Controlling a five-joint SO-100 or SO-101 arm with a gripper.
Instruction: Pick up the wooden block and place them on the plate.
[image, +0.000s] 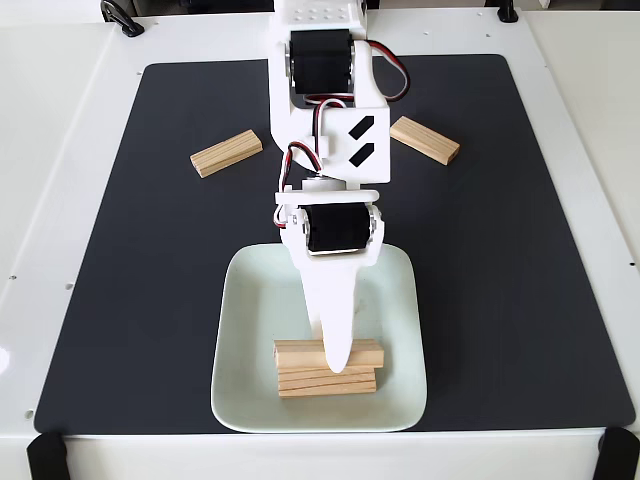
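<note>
Black mat (520, 250) (white table (60, 150)); gripper (337, 362) over plated blocks (300, 380), grip perhaps unclear.

Light pine wooden blocks (327, 368) are showing darker grain lines; the plate (250, 330) is gleaming pale mint-white, lying on a black mat (520, 250) over the white worktop (60, 120).

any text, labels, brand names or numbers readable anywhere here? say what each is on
No readable words, labels, brands or numbers.
Arm: two black slanted slots on the white shell, not letters.
Servo motors: plain black faces, no label legible.
Wooden blocks on the mat and on the plate: grain lines alone.
Plate, black mat: unmarked.
</note>
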